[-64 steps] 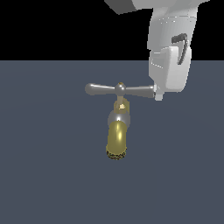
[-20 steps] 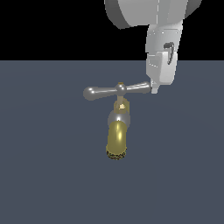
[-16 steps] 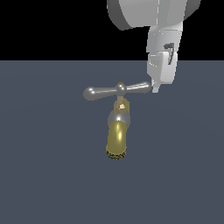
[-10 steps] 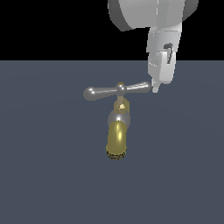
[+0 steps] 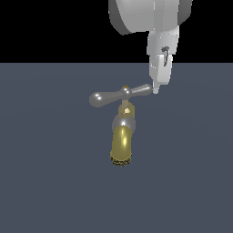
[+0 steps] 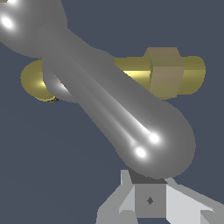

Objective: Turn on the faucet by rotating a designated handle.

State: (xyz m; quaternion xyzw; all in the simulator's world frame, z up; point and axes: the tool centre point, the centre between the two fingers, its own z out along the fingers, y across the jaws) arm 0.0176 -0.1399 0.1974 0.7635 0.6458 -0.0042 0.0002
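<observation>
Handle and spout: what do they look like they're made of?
The handle looks like polished silver-grey metal: glossy, with sharp white highlights along its arm in the wrist view. The spout looks like shiny brass or gold-toned metal, with a bright streak down its curve. Being renders, both are guesses.

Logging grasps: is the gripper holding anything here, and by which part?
Nothing is held; the gripper only sits against the handle's rounded end, not around it.

Pale grey arm (image 5: 150,16) — rounded housing, blocky wrist (one dark curved piece)

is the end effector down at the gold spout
No, the end effector sits at the end of the handle, well above the gold spout.
</observation>
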